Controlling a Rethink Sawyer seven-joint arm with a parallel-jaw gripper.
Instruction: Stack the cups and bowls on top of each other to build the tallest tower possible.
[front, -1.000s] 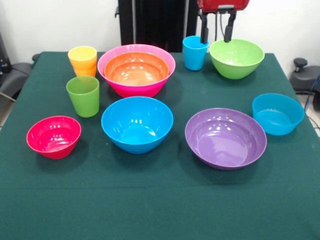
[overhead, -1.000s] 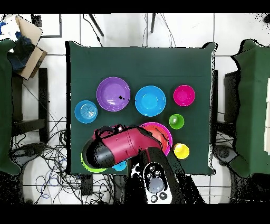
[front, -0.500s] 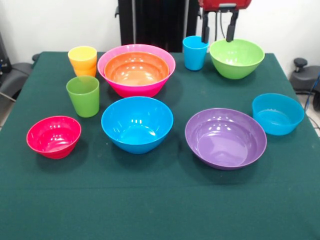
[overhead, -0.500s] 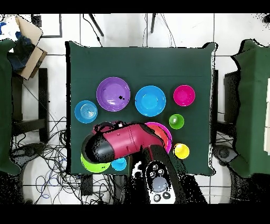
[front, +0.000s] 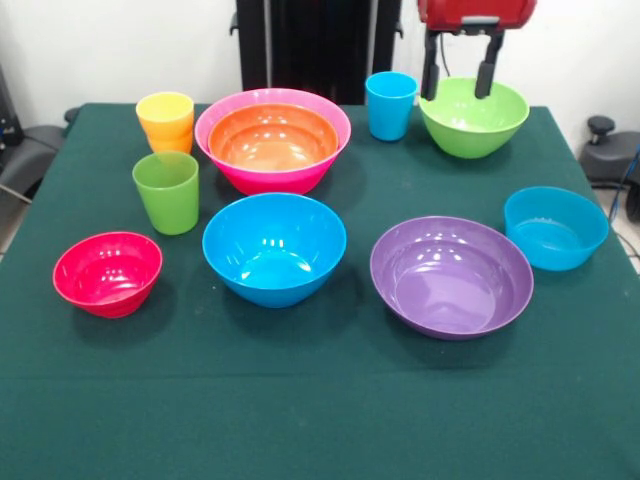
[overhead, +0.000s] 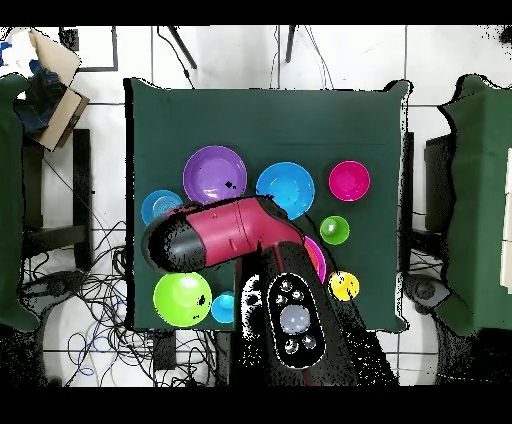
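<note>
My gripper (front: 460, 80) is open and empty, hanging high in front of the light green bowl (front: 473, 117). The blue cup (front: 391, 105) stands just left of it. The orange bowl (front: 272, 137) sits nested in the large pink bowl (front: 273, 172). The yellow cup (front: 165, 111) is stacked in the orange cup (front: 172, 141). The green cup (front: 167, 192), blue bowl (front: 274, 248), purple bowl (front: 451, 276), small light blue bowl (front: 555, 228) and red-pink bowl (front: 107, 273) stand apart.
In the overhead view the red arm (overhead: 225, 235) covers most of the pink bowl (overhead: 317, 258) and part of the light blue bowl (overhead: 153, 205). The light green bowl (overhead: 182, 298) and blue cup (overhead: 222, 308) sit near the table's robot-side edge.
My gripper has moved right in the front view, from between the blue cup and the light green bowl to in front of the bowl. In the overhead view the arm swung off the green bowl.
</note>
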